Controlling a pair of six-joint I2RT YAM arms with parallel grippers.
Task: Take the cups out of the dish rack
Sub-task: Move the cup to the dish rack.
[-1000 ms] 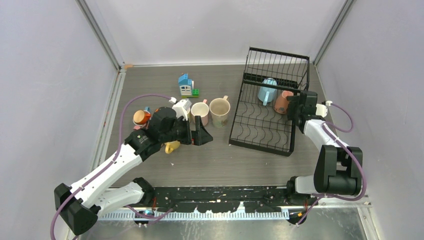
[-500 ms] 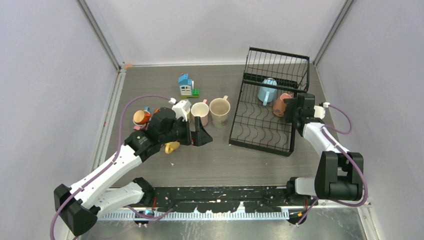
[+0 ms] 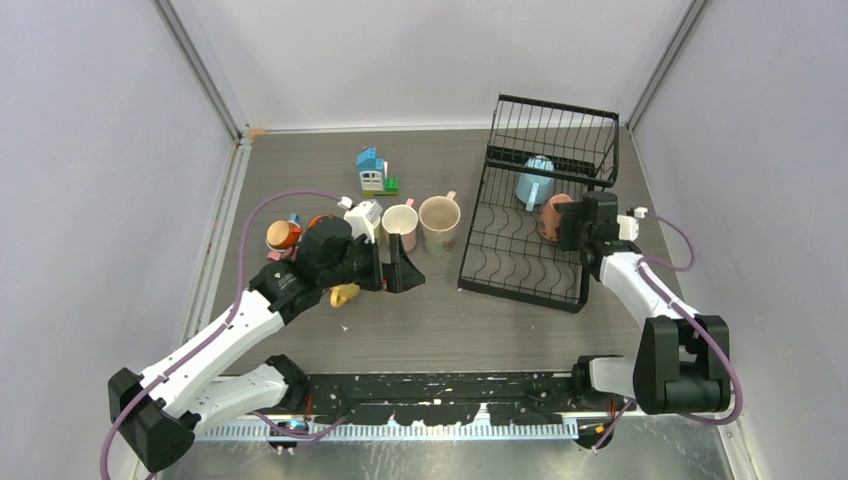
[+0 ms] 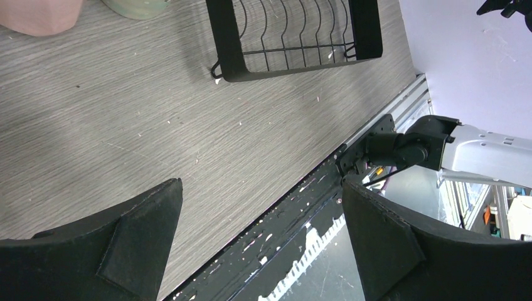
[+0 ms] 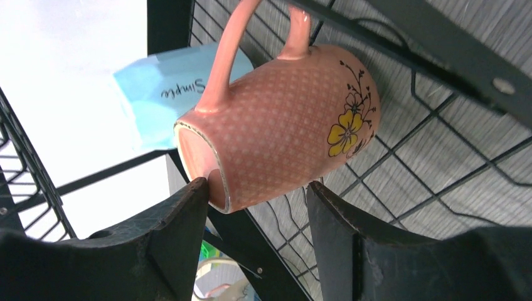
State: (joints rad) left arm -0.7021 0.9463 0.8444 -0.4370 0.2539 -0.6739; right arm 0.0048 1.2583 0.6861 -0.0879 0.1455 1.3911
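The left fingers are wide open and hold nothing. They hang over the surface, near a yellow cup. The right fingers squeeze a pink cup with a yellow flower on it. This cup is tipped on its side inside the dish rack, by the right edge. A light blue cup sits in the rack behind it. Left of the rack, a cream cup stands on the surface. A toy house is farther back.
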